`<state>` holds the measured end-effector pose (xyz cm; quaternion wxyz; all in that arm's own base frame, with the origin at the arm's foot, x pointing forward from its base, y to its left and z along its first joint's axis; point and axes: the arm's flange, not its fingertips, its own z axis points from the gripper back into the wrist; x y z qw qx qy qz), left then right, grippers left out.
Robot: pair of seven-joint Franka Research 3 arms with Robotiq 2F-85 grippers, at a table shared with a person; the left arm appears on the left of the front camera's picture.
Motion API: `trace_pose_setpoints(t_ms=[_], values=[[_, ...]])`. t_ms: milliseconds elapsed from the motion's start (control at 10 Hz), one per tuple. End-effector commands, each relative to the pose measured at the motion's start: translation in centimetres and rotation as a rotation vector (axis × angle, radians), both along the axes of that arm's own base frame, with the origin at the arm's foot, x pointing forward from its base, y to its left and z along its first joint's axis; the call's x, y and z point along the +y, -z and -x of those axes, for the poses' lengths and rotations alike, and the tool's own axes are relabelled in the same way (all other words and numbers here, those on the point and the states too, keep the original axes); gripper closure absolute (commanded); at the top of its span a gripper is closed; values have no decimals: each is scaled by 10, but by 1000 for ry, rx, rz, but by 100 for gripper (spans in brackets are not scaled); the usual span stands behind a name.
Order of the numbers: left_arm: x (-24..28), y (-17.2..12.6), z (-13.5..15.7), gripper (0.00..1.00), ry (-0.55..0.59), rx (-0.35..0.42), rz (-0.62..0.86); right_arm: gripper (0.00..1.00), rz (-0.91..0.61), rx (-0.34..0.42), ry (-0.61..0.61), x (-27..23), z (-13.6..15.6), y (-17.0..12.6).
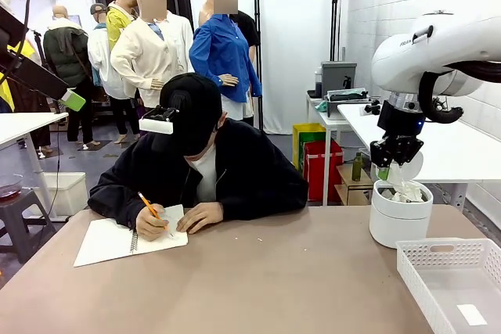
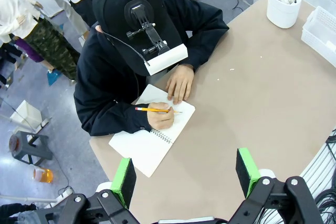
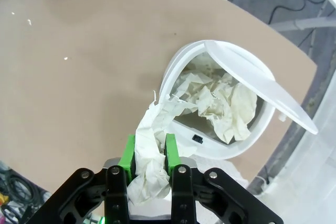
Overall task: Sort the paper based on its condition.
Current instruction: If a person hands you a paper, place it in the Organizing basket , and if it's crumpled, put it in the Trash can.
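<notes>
At the centre of the front view we see the brown table (image 1: 274,271), with a person (image 1: 203,170) in black bent over it at the far edge, writing in a spiral notebook (image 1: 109,242) with a pencil (image 1: 149,206). At lower right sits a white slotted basket (image 1: 413,265) with 1 flat slip (image 1: 471,314) inside. Right of centre stands a round white bin (image 1: 398,224), lid tipped up, holding crumpled paper (image 3: 220,100). Above it we see the right gripper (image 3: 148,160), fingers clamped on a crumpled piece (image 3: 152,145). At the bottom of the left wrist view, the left gripper (image 2: 185,174) hangs high with fingers spread apart, holding nothing.
</notes>
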<state>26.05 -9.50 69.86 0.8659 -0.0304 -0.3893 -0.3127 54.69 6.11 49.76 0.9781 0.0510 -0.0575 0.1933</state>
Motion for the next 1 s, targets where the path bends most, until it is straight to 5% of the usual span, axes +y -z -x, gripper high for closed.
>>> trace_pose_setpoints(t_ms=[0, 900], values=[[1, 0, 0, 0, -2, -1, 0, 74, -2, 2, 2, 2, -5, 1], [1, 0, 0, 0, -2, -1, 0, 74, 127, 12, -13, -4, -8, 29]])
